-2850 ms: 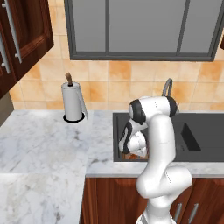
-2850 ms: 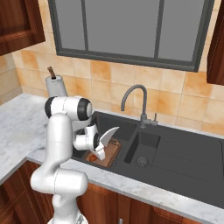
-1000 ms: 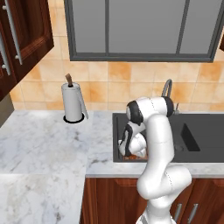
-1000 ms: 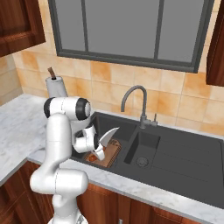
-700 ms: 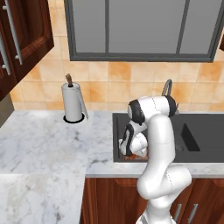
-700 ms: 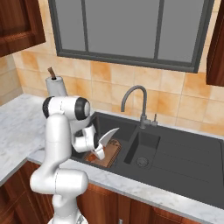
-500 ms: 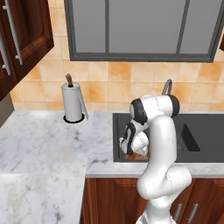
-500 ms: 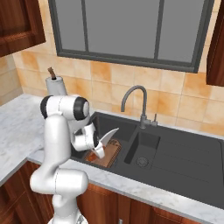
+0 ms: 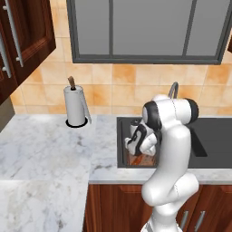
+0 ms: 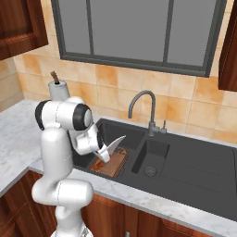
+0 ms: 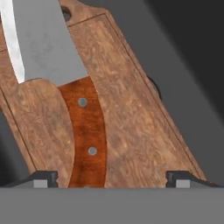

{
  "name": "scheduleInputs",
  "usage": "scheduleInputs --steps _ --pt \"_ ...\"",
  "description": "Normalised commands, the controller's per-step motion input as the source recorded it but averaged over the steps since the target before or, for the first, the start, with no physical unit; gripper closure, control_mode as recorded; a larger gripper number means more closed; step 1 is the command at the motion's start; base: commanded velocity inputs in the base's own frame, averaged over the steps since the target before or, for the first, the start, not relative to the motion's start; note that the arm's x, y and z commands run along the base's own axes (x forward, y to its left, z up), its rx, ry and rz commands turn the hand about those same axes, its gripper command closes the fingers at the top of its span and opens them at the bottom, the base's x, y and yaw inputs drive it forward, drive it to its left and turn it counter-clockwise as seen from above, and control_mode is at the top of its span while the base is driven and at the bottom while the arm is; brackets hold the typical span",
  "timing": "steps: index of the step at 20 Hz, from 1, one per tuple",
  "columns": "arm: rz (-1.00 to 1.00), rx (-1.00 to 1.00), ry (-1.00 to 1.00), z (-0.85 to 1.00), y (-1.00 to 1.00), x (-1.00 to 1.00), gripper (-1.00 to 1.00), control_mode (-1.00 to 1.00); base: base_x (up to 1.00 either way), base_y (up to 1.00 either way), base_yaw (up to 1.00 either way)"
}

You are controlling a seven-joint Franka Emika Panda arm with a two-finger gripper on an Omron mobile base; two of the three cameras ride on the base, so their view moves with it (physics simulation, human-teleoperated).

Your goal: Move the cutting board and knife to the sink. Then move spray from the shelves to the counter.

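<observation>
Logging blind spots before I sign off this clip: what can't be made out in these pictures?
- Brown wooden cutting board in the left base view: largely hidden behind the white arm.
- Silver-bladed knife: its tip is cut off by the hand view's top edge; whether it rests flat is unclear.
- Dark grey sink: right end cut off in the right base view.
</observation>
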Motion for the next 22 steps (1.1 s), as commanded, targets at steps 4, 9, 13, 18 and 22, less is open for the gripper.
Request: scheduleInputs --steps 4,9,13,18,22 --pt "0.00 -0.03 0.00 0.41 0.00 -0.36 -1.00 -1.00 0.00 0.00 0.00" --pt "0.00 0.00 0.09 0.41 0.00 -0.32 -1.00 -1.00 0.00 0.00 0.00" --pt "0.00 0.00 0.24 0.44 -0.01 -0.32 -1.00 -1.00 0.00 0.00 0.00" --pt "0.00 0.00 0.34 0.43 -0.01 -0.29 -1.00 -1.00 0.00 0.00 0.00" --pt "0.02 0.06 0.07 0.22 -0.08 -0.54 -1.00 -1.00 0.00 0.00 0.00"
